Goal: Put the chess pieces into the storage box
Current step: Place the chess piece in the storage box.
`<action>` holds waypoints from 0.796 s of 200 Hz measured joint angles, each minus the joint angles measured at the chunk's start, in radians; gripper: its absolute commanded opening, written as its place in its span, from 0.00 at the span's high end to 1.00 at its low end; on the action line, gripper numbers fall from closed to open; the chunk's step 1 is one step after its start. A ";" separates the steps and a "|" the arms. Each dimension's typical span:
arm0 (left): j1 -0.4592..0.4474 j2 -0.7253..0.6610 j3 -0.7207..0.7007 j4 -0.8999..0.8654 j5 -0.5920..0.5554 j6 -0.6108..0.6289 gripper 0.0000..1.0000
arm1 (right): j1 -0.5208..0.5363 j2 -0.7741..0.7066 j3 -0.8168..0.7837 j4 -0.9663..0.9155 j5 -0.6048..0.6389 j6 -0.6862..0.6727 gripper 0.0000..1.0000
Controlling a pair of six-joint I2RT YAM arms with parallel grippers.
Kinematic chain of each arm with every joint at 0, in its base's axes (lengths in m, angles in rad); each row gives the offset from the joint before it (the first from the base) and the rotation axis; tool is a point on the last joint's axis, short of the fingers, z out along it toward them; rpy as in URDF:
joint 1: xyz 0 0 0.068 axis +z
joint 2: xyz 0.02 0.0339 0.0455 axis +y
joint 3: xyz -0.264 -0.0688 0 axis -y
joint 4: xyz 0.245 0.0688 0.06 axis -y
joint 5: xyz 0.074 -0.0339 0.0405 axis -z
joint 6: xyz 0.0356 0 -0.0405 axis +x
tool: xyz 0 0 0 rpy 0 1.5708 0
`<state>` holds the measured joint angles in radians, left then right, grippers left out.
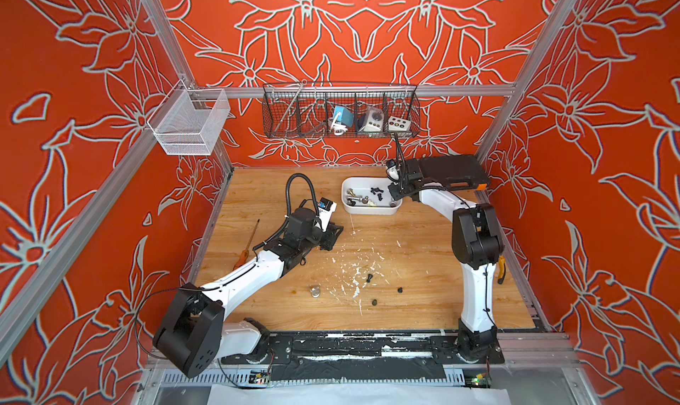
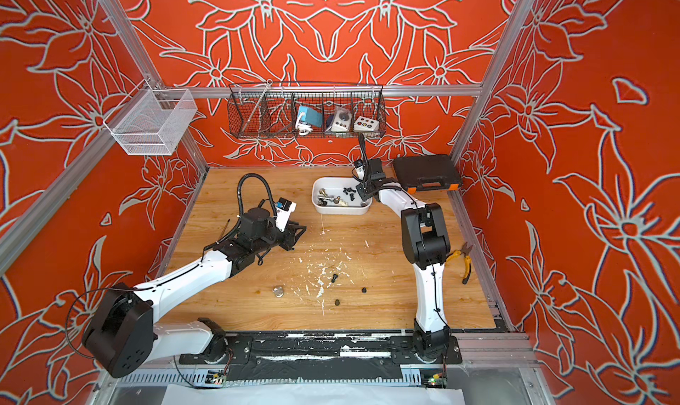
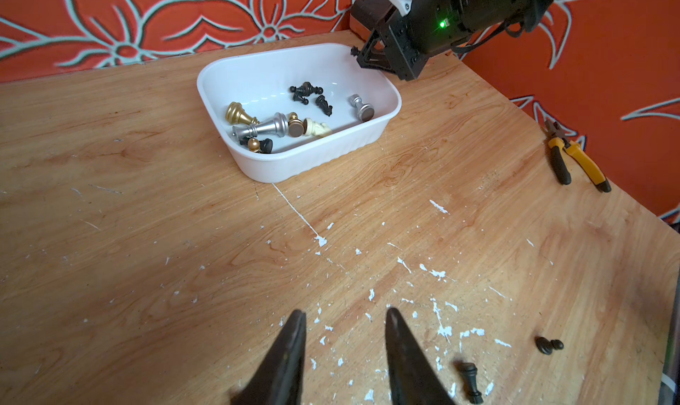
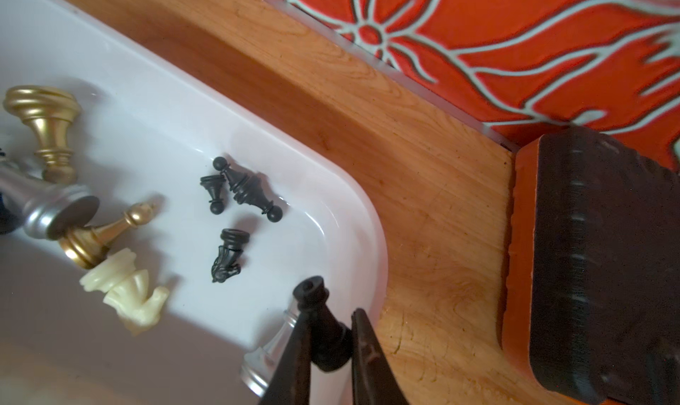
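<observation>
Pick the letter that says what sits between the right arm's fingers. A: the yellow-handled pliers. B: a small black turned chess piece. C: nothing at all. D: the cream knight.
B: in the right wrist view the right gripper has its fingers shut on a small black turned chess piece above a corner of the white shallow plastic storage box, while the cream knight lies loose inside the box.

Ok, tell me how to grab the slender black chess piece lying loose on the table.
Probably pinch the slender black chess piece across its narrow stem, straight down from above, jaws astride its length. It lies flat on the table, so only its long sides are free.
</observation>
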<state>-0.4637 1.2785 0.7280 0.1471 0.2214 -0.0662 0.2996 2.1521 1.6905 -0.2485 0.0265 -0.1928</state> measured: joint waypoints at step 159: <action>0.000 -0.027 -0.024 -0.005 -0.003 -0.006 0.63 | 0.002 -0.008 -0.025 0.022 -0.002 0.041 0.68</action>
<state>-0.4637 1.2518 0.7036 0.1421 0.2180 -0.0723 0.3016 2.1441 1.6657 -0.2268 0.0246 -0.1516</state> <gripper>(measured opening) 0.372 0.321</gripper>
